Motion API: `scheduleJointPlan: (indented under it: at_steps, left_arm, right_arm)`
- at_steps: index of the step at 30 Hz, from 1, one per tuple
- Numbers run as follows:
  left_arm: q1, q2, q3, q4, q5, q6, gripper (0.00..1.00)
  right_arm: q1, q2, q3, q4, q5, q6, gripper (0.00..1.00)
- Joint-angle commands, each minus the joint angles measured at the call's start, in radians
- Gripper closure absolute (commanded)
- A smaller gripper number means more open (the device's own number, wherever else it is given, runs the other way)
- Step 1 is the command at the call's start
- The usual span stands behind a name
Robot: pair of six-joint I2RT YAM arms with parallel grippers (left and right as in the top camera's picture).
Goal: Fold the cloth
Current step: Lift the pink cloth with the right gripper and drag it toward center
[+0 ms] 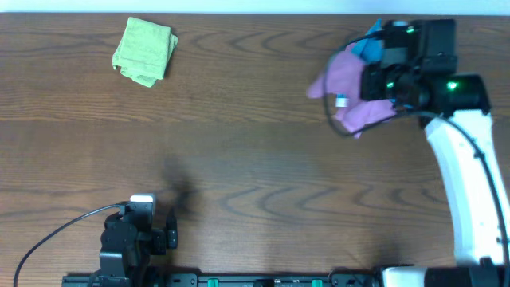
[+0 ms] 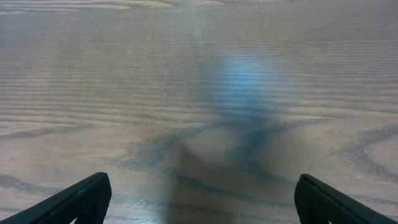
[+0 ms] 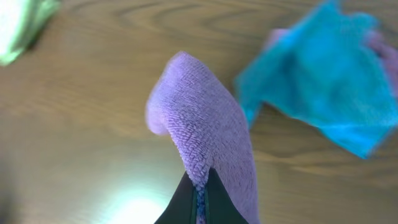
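At the far left of the counter [image 1: 255, 167], a folded light green cloth [image 1: 145, 51] is seen lying alone. The left pincer [image 2: 202, 196] is held wide open over bare wood near the front edge. Only its two tips are shown, cut off at the lower corners of its wrist view. At the far right, the lilac cloth [image 1: 351, 88] is bunched, with its white tag [image 1: 341, 101] on its left side. A fold of it is clamped in the closed right pincer [image 3: 199, 202], whose fingers are mostly cut off. A bright blue cloth [image 3: 323, 74] lies just beside it, largely hidden under the wrist from overhead.
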Motion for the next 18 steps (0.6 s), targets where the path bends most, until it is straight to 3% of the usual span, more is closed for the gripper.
scheduleJointPlan:
  at_steps: [1, 5, 14, 18]
  left_arm:
    - [-0.004, -0.006, -0.008, -0.060, -0.003, 0.022, 0.05]
    - [-0.004, -0.006, -0.008, -0.060, -0.003, 0.021, 0.04]
    - [-0.004, -0.006, -0.008, -0.060, -0.003, 0.021, 0.05]
    - [-0.004, -0.006, -0.008, -0.060, -0.003, 0.022, 0.05]
  right_arm:
    - [0.084, -0.040, 0.014, -0.006, -0.060, -0.028, 0.99]
    - [0.202, -0.037, 0.014, -0.006, -0.185, -0.028, 0.99]
    - [0.454, -0.025, 0.014, -0.007, -0.227, -0.024, 0.99]
    - [0.497, 0.055, 0.011, -0.006, -0.219, -0.029, 0.99]
